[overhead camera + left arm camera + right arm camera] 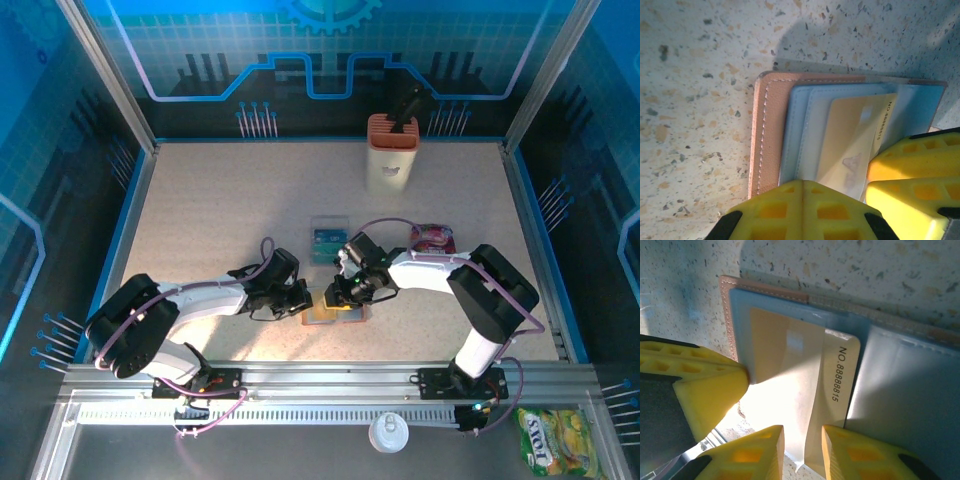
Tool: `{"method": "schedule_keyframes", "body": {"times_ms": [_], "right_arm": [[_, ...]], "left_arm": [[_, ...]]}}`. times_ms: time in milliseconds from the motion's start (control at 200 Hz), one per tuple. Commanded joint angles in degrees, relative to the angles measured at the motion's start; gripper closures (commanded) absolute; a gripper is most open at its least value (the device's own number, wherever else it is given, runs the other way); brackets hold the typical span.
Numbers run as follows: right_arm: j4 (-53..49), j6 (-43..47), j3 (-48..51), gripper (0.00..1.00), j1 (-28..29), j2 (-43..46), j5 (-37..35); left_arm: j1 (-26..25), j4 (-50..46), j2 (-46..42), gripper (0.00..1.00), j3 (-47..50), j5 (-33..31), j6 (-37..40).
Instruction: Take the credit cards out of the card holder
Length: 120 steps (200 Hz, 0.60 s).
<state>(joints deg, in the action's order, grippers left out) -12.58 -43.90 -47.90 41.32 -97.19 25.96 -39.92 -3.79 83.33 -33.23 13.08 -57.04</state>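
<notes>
The yellow fingers (770, 215) of your left gripper (802, 186) pinch the near edge of the open card holder (771, 135). It lies flat on the table (200, 220) between the arms, with the pale yellow card (790, 370) partly out of its grey-blue pocket. Your right gripper (803, 437) stands slightly parted astride that card's free end, and I cannot tell whether it truly pinches. If the left pinch slips or pins the card too, your pull may drag the whole holder or bow the card until it springs free.
</notes>
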Motion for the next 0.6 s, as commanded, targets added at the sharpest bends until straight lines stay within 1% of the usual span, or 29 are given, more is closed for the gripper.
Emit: {"method": "schedule_keyframes", "body": {"times_ms": [0, 595], "right_arm": [[-3.8, 1.1, -1.0, 0.72, 0.8, 1.1, -2.5], [-3.9, 1.6, -1.3, 0.71, 0.8, 2.0, -1.8]], "left_arm": [[-0.1, -2.6, 0.1, 1.00, 0.0, -1.1, -0.2], [0.0, -3.6, -1.3, 0.99, -0.9, -1.4, 0.0]]}}
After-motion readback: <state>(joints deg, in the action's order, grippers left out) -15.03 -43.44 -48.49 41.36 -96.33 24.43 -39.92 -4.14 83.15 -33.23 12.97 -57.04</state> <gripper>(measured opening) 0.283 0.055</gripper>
